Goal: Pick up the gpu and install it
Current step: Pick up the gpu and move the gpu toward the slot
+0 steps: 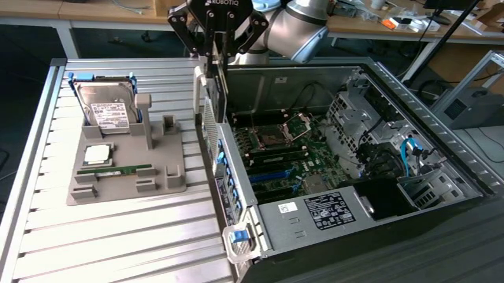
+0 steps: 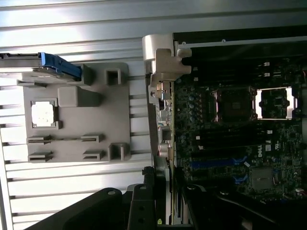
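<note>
bright, glare on table slats

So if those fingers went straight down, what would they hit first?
Probably the wall of the computer case, or the motherboard beside it: the gpu in the fingers hangs right above that edge. Depth is unclear.

Tool pointing straight down — clamped.

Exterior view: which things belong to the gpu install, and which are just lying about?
In the job: the claw, shut on the gpu; the open computer case with its motherboard.
Lying about: the hard drive, processor chip and memory stick on the gray holder.
</note>
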Available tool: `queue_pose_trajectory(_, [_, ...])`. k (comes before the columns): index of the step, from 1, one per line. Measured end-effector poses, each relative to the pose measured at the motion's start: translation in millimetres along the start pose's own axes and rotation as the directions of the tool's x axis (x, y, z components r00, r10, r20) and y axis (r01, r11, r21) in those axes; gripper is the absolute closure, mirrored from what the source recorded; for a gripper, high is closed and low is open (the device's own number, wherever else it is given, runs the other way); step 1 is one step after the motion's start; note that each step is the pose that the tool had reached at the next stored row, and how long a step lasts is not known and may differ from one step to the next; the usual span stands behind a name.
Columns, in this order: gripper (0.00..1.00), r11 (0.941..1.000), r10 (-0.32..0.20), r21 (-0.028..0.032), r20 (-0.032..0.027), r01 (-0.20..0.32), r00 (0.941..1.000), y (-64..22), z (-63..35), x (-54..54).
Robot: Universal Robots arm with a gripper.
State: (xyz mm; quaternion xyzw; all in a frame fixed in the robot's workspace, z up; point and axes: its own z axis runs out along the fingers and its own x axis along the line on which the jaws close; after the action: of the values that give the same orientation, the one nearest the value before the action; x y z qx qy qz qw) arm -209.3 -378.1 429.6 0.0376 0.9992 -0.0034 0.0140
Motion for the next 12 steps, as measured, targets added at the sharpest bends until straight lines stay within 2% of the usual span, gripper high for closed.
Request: queue_pose_trajectory(12, [0.73, 1.0000, 0.000, 0.0000, 0.0000, 0.000, 1.0000, 0.5, 0.2, -6.3])
